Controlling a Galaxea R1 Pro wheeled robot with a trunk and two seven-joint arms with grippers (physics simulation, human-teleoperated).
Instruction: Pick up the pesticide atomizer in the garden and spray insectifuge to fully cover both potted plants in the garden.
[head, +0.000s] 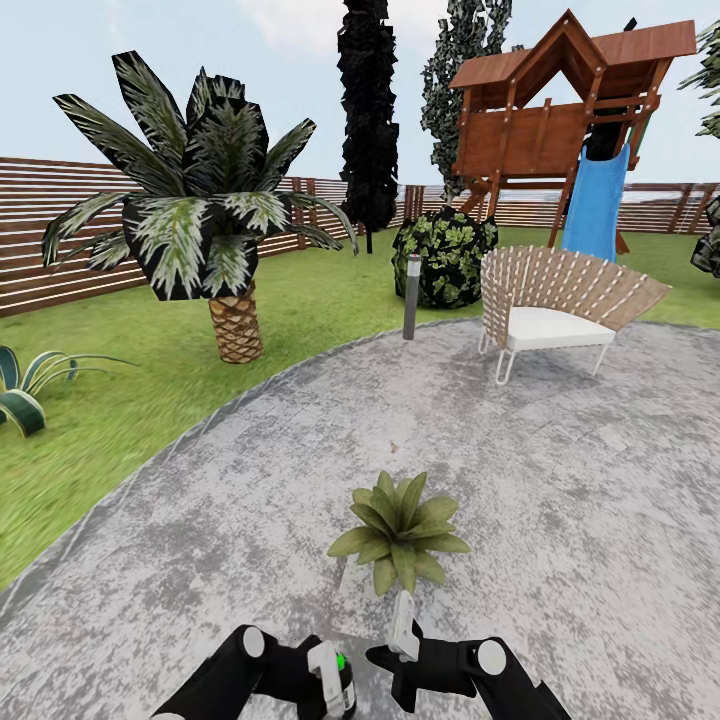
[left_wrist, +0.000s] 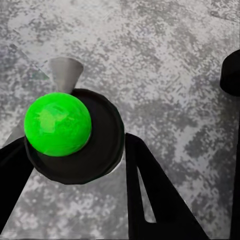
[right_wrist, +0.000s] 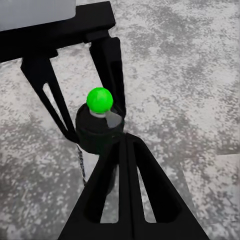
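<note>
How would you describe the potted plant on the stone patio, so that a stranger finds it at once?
Start at the round grey stone patio and look at its near part, just ahead of the robot's two grippers. There stands the potted plant, a low rosette of broad pointed green leaves. Unlike the palm on the lawn, it has no trunk, and it sits on stone, not grass.

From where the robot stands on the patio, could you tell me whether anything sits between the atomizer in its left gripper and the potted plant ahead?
Nothing visible does. The left gripper holds the pesticide atomizer, and only bare patio lies between it and the potted plant.
</note>
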